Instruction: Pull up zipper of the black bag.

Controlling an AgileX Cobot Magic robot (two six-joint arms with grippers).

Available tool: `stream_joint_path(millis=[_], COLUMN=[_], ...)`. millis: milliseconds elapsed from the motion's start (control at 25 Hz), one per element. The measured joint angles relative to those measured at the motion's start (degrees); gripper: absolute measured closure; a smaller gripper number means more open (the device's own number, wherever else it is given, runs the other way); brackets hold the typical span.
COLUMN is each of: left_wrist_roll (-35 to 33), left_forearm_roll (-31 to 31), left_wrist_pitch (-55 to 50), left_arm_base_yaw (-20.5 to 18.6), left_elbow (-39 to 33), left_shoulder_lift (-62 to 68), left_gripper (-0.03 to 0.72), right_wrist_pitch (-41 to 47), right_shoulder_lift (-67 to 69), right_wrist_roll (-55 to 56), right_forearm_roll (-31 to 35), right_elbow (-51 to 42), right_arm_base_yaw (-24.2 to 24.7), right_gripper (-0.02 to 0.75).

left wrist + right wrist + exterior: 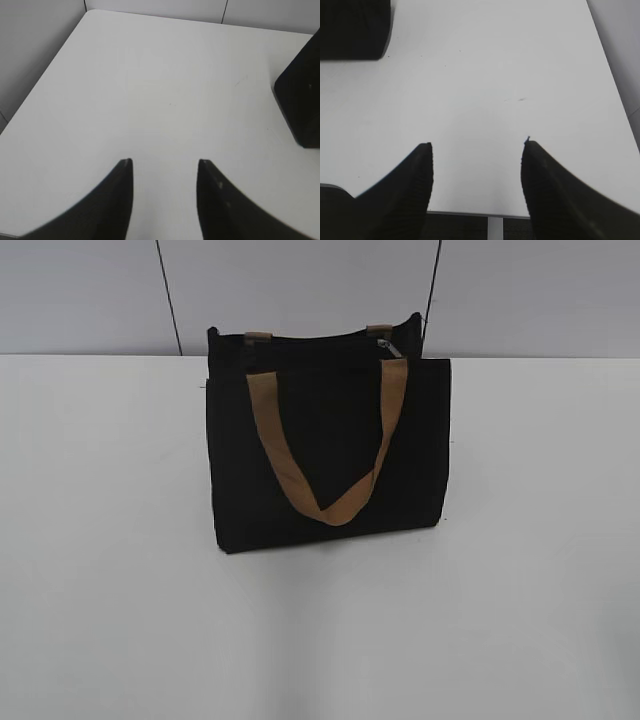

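The black bag (325, 450) stands upright on the white table (110, 540), with a tan strap handle (330, 440) hanging down its front. The zipper (320, 338) runs along the top edge, and its small silver pull tab (392, 348) sits near the right end. Neither gripper shows in the exterior view. In the left wrist view my left gripper (165, 161) is open and empty over bare table, with a corner of the bag (302, 95) at the right. In the right wrist view my right gripper (477, 144) is open and empty, with the bag (352, 27) at the top left.
A grey panelled wall (300, 290) rises behind the table. The table's front edge (470, 214) lies just under the right gripper. The table's left edge (40, 85) shows in the left wrist view.
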State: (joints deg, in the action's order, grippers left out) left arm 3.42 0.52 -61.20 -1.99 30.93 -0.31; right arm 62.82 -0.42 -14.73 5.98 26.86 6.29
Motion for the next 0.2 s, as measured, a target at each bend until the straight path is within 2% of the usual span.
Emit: stream_joint_path(millis=[200], left_wrist_roll=[0.00], left_forearm_roll=[0.00], left_wrist_pitch=[0.00], left_arm_base_yaw=[0.00], left_elbow=[0.00], left_shoulder_lift=[0.00], left_gripper=[0.388], right_wrist_pitch=[0.00], right_shoulder_lift=[0.00], right_wrist_roll=[0.00], right_forearm_roll=[0.00], right_elbow=[0.00], right_arm_base_yaw=[0.00], right_gripper=[0.308])
